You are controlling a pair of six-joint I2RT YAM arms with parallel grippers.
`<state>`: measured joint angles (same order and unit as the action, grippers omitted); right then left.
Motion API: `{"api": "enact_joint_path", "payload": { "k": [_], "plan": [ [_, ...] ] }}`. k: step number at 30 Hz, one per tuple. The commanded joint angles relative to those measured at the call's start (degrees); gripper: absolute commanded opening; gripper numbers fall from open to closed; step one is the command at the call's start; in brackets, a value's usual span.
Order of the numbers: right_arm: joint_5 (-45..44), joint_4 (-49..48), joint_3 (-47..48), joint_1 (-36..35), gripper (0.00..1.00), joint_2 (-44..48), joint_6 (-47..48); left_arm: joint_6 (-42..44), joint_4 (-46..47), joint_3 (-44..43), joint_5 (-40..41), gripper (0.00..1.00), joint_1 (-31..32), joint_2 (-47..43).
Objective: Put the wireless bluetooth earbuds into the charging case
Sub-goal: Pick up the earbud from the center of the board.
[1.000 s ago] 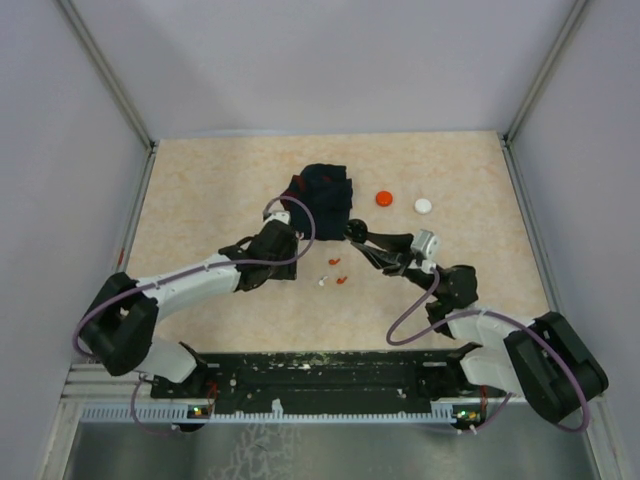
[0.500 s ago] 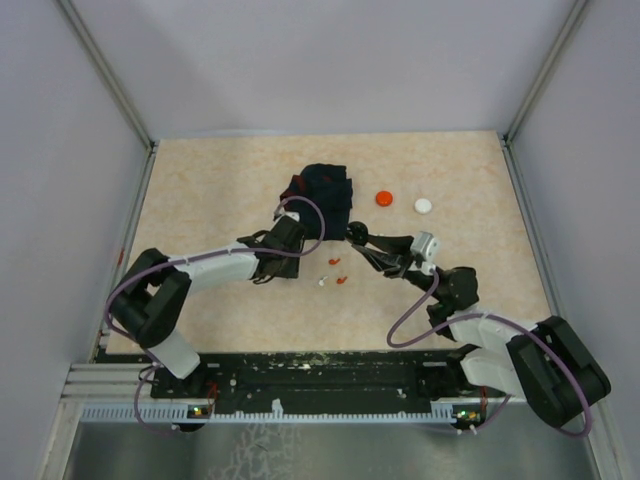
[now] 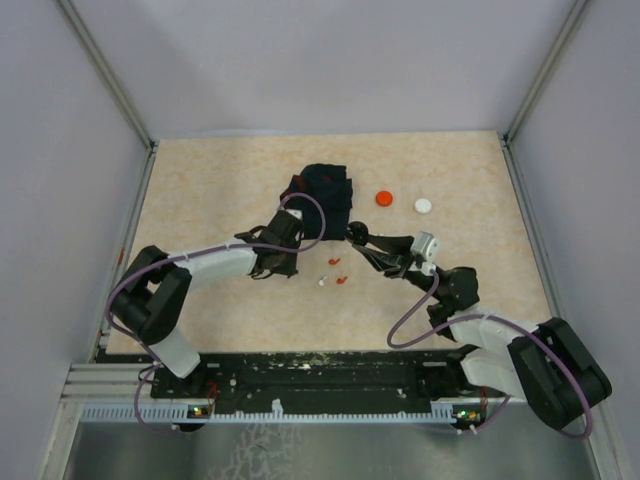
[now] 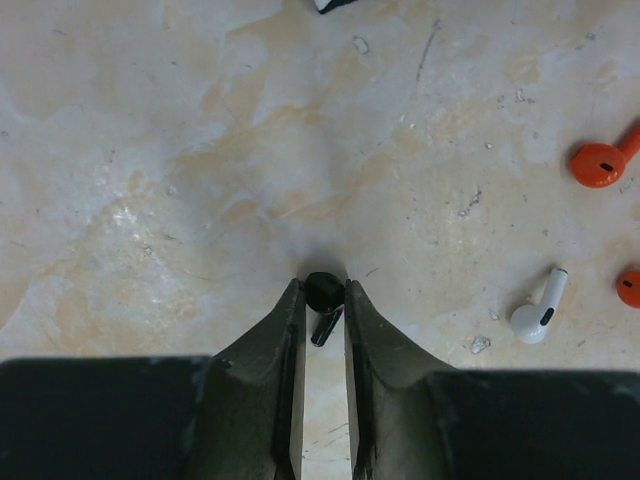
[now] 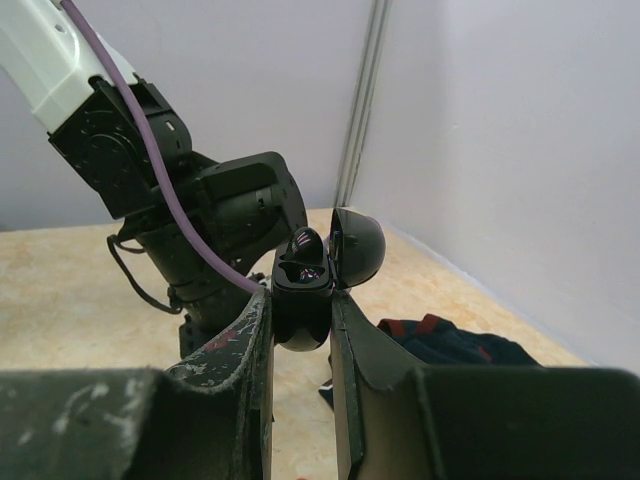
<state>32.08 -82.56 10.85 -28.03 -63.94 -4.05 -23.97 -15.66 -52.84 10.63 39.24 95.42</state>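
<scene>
In the left wrist view my left gripper point(image 4: 322, 291) is shut on a black earbud point(image 4: 324, 296) lying on the table, its stem between the fingers. To its right lie a white earbud point(image 4: 538, 309) and two red earbuds point(image 4: 600, 163) point(image 4: 630, 288). From above, the left gripper point(image 3: 281, 264) is low over the table, left of the white earbud point(image 3: 322, 282) and the red ones point(image 3: 341, 279). My right gripper point(image 5: 300, 300) is shut on the black charging case point(image 5: 303, 305), held up with its lid point(image 5: 358, 246) open. A dark earbud point(image 5: 306, 246) sits in one slot.
A dark navy cloth with red trim point(image 3: 325, 190) lies at the back centre, just behind the held case point(image 3: 357, 232). A red disc point(image 3: 384, 198) and a white disc point(image 3: 423, 206) rest to its right. Walls close in the table on three sides.
My left gripper has closed on the black earbud, and the left arm has swung its elbow inward. The right arm and the case have stayed still.
</scene>
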Motion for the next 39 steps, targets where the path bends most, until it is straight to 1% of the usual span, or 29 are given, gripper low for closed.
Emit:
{"api": "enact_joint_path", "payload": {
  "k": [1,3,4,7,11,14,19,23,27,29,32,34,37,39],
  "plan": [
    [0.1,-2.1,0.4,-0.5,0.0,1.2,0.3,4.6,-1.3,-1.0,-5.8,0.23,0.0,-0.9],
    [0.1,-2.2,0.4,-0.5,0.0,1.2,0.2,5.1,-3.3,-1.2,-3.2,0.24,-0.1,-1.2],
    [0.2,-2.2,0.4,-0.5,0.0,1.2,0.1,5.4,-5.4,-1.7,-0.3,0.26,0.0,-1.2],
    [0.4,-2.3,0.5,-0.5,0.0,1.0,-0.1,5.7,-7.2,-2.4,0.8,0.3,0.1,-0.9],
    [0.5,-2.6,0.5,-0.5,0.0,1.0,-0.5,5.7,-9.0,-3.0,1.3,0.4,0.5,-0.3],
    [0.5,-2.6,0.5,-0.5,0.0,1.0,-0.5,5.4,-9.7,-2.8,1.5,0.44,0.6,-0.7],
    [0.4,-2.6,0.5,-0.5,0.0,0.9,-0.5,4.9,-12.0,-2.2,4.0,0.45,0.6,-1.6],
    [0.5,-2.8,0.5,-0.5,0.0,0.8,-0.6,3.9,-12.8,-1.7,8.3,0.45,0.4,-2.3],
    [0.5,-3.0,0.4,-0.5,0.0,0.8,-0.8,2.7,-13.4,-2.2,11.1,0.44,0.2,-2.3],
    [0.5,-3.0,0.4,-0.5,0.0,1.0,-0.8,2.5,-13.7,-3.0,11.4,0.44,0.2,-2.4],
    [0.5,-2.5,0.3,-0.5,0.0,1.4,-0.6,2.8,-13.4,-3.6,9.2,0.45,0.7,-3.5],
    [0.4,-2.4,0.3,-0.5,0.0,1.5,-0.6,3.2,-12.5,-3.7,8.4,0.46,2.3,-4.5],
    [0.5,-2.7,0.3,-0.5,0.0,1.4,-0.6,4.3,-11.0,-3.9,9.4,0.47,4.9,-5.6],
    [0.6,-2.8,0.4,-0.6,0.0,1.2,-0.7,4.6,-9.7,-3.9,9.3,0.47,5.3,-5.8]
  ]
}}
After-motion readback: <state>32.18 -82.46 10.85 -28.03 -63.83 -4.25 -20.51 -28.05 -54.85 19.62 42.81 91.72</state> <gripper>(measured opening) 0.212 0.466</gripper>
